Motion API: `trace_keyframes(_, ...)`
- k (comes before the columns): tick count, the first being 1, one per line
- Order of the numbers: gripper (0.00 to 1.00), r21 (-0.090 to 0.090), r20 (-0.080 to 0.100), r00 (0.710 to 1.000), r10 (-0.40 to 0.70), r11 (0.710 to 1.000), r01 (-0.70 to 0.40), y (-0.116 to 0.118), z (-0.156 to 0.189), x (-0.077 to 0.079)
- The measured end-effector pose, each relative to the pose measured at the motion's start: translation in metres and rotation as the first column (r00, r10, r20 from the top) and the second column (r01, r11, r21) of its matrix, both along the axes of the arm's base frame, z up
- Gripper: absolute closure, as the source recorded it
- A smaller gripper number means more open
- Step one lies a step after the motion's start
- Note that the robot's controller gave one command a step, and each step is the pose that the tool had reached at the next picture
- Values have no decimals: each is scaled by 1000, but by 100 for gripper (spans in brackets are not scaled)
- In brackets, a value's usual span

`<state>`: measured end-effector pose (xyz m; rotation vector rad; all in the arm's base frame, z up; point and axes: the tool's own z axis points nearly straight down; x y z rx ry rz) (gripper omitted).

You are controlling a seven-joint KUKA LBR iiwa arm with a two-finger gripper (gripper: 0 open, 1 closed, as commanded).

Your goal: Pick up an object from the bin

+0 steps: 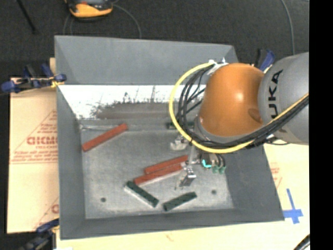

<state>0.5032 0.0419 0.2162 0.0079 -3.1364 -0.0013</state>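
My gripper (187, 175) hangs low over the bin floor right of centre, under the orange wrist cover. It is at the right ends of two red flat bars that lie side by side, slanting up to the right: the upper one (165, 166) and the lower one (152, 179). Whether it touches either bar I cannot tell. Just below the gripper lies a dark green bar (180, 201), and another dark green bar (141, 194) lies to its left.
A third red bar (104, 137) lies apart at the upper left of the bin floor, close to the back wall. The arm and its looped cables cover the bin's right side.
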Motion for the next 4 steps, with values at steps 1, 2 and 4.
trace_keyframes(1, 0, 1, 8, 1000, -1, 1000, 1, 0, 4, 2)
trace_keyframes(2, 0, -3, 15, 998, 63, 998, -63, -9, -61, 33)
trace_keyframes(4, 0, 1, 12, 992, 129, 992, -129, -7, -84, 65)
